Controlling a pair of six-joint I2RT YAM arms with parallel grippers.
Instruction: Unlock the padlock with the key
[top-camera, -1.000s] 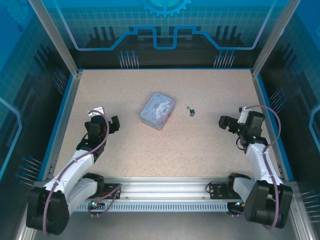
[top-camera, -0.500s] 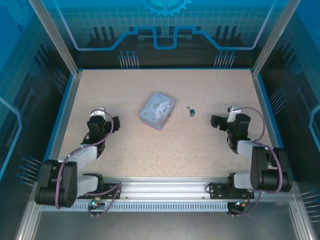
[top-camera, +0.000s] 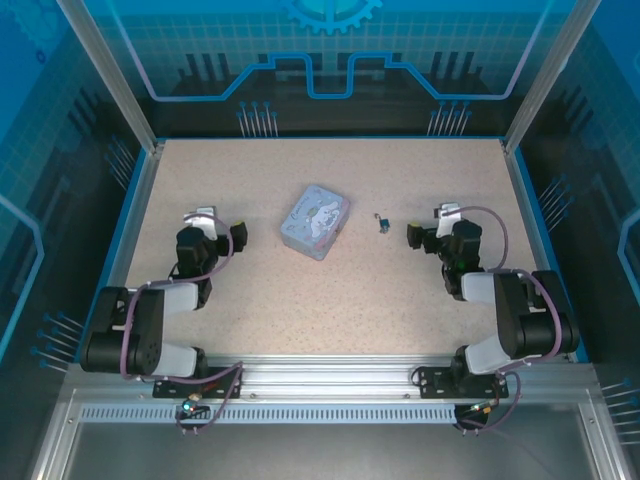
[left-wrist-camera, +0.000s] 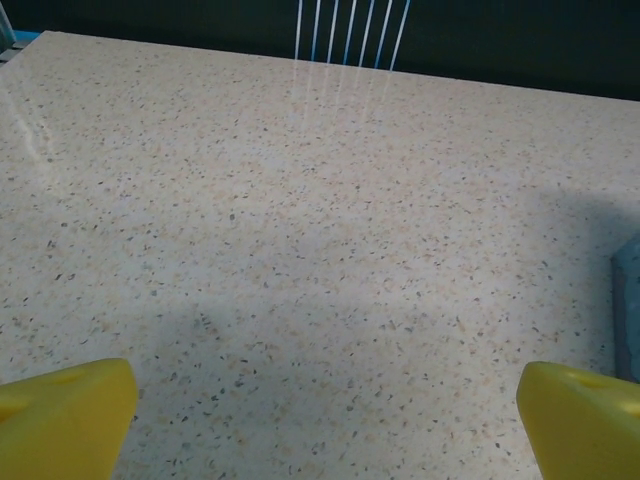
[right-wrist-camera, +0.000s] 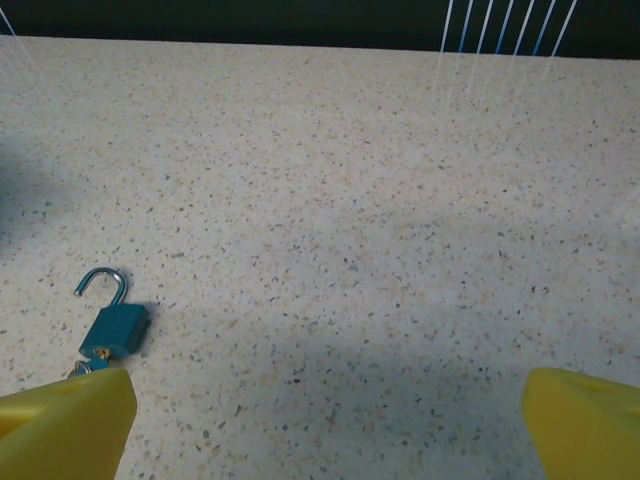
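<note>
The padlock (right-wrist-camera: 113, 328) lies flat on the speckled table, a tiny teal body with a silver shackle hooked open at one end. At its lower end a small grey metal bit, seemingly the key (right-wrist-camera: 82, 368), pokes out, partly behind my yellow fingertip (right-wrist-camera: 62, 425). From above, the padlock (top-camera: 382, 222) sits just left of my right gripper (top-camera: 415, 238), apart from it. The right gripper (right-wrist-camera: 325, 425) is open and holds nothing. My left gripper (top-camera: 232, 240) is low over bare table, left of the tin. The left gripper (left-wrist-camera: 325, 420) is open and holds nothing.
A pale blue tin (top-camera: 316, 221) with a white cartoon figure lies between the two grippers, left of the padlock; its edge (left-wrist-camera: 628, 310) shows at the right of the left wrist view. Blue walls (top-camera: 130, 220) line the table's sides.
Both arms have moved down and slightly forward. The right gripper has slid left toward the padlock, and the left gripper has shifted slightly right. Padlock and tin have not moved.
</note>
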